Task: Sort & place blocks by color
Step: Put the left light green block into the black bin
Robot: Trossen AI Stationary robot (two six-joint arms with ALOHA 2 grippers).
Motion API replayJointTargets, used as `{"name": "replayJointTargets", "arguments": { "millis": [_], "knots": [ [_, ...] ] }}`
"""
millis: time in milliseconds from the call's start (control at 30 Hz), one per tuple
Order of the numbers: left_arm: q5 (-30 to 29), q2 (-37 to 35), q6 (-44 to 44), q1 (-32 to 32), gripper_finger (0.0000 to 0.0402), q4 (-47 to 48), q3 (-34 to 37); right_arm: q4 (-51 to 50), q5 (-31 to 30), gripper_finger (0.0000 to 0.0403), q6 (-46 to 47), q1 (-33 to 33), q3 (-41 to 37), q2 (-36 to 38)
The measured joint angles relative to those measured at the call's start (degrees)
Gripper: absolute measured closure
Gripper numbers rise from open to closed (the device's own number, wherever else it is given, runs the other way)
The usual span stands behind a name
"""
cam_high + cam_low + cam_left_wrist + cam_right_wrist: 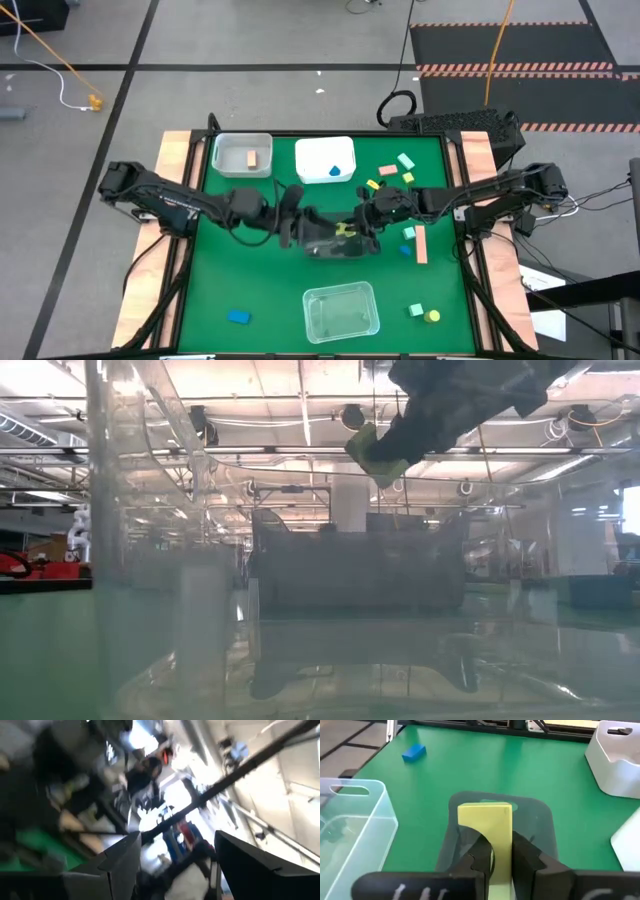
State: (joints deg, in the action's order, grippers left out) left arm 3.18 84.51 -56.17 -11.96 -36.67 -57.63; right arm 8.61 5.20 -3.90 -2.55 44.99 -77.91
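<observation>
My right gripper point(501, 857) is shut on a yellow block point(487, 822) above a dark grey tray point(335, 243) at the table's middle. The low view shows that block point(375, 455) high over the tray point(355, 570). My left gripper point(292, 218) hovers at the tray's left side, tipped upward, with its fingers point(122, 862) apart and nothing between them. Loose mint point(405, 160), salmon point(387, 171) and yellow point(408, 178) blocks lie on the right of the table. A salmon bar point(421, 244) and a blue block point(238, 317) also lie there. My right gripper pinches the yellow block between its two fingers point(480, 855) at the block's near end point(501, 847). The rest of the block sticks out forward past the fingertips. The fingers slant down from the table's right side. The block is lifted clear above the dark tray.
A clear tray with a tan block point(243, 155) and a white tray with a blue block point(325, 160) stand at the far edge. Another clear tray point(342, 310) sits at the near edge, with a mint point(416, 311) and a yellow block point(432, 316) to its right.
</observation>
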Motion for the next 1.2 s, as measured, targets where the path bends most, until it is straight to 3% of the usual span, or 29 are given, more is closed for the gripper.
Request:
{"name": "replayJointTargets", "arguments": {
  "millis": [200, 433, 800, 1000, 1200],
  "knots": [
    [-3.48, 0.0, -13.03, -7.56, 0.0149, 10.65, -0.02, 0.19, -0.82, 0.0367, 0.57, -0.4, -2.19, 0.0],
    [-8.85, 0.02, -36.11, -17.48, 0.0149, 32.36, -0.02, 2.96, -2.14, 0.0365, 0.09, -0.59, -6.45, -0.04],
    [-9.25, 0.02, -65.4, -28.84, 0.0149, 64.33, -0.02, 10.58, -2.24, 0.0365, 0.37, -0.57, -8.94, -1.52],
    [-9.2, 0.02, -74.03, -32.63, 0.0149, 69.73, 0.0, 14.15, -2.17, 0.0365, 3.66, -0.71, -8.94, -6.67],
    [-9.18, 0.02, -74.43, -33.94, 0.0149, 71.28, 0.0, 15.55, -2.35, 0.0364, 3.67, -1.01, -8.94, -10.11]
  ]
}}
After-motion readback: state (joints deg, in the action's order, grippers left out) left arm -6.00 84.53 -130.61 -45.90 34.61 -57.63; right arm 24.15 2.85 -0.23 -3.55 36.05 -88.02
